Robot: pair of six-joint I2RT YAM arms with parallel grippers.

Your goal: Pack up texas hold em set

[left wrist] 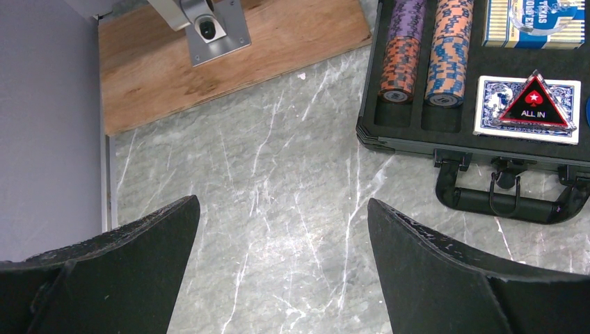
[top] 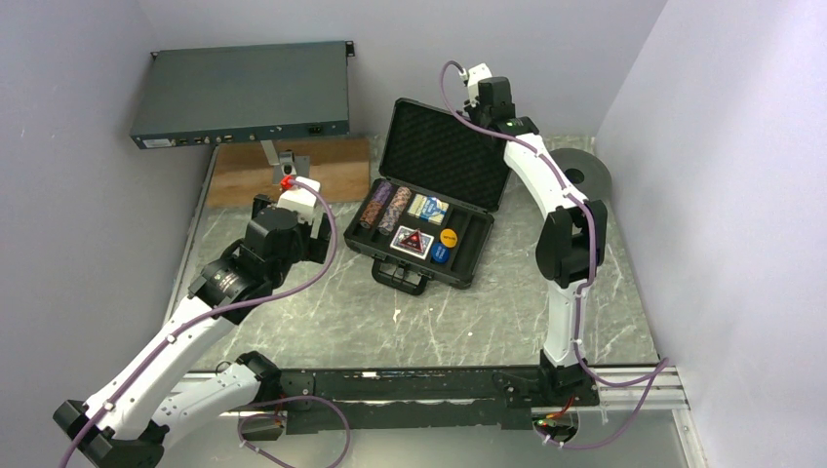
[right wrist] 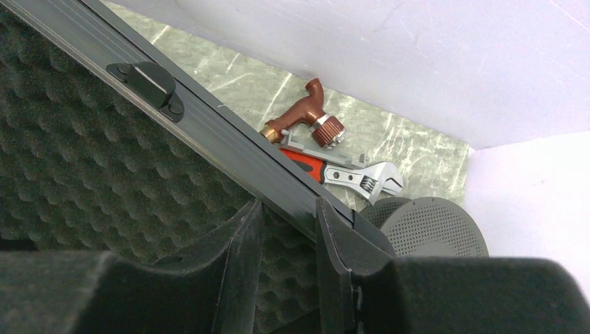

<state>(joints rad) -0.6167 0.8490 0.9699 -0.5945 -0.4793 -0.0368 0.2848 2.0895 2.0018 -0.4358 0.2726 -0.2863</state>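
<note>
The black briefcase (top: 458, 265) lies open on the marble table with its foam-lined lid (top: 444, 156) upright. Inside lie two chip rolls (top: 385, 207), blue card decks (top: 427, 208), a red-triangle button (top: 412, 241), an orange button (top: 449, 235) and a blue button (top: 442, 252). My right gripper (right wrist: 289, 202) straddles the lid's top rim (right wrist: 229, 149), one finger on the foam side and one outside, closed on it. Left of the case my left gripper (left wrist: 282, 202) hangs open over bare table, with the chip rolls (left wrist: 445, 49) and handle (left wrist: 511, 198) to its right.
A grey rack unit (top: 244, 93) sits on a stand on a wooden board (top: 293, 171) at the back left. Behind the lid lie an adjustable wrench (right wrist: 348, 174), a brass tap (right wrist: 306, 118) and a grey round spool (right wrist: 431, 226). Walls close in on three sides.
</note>
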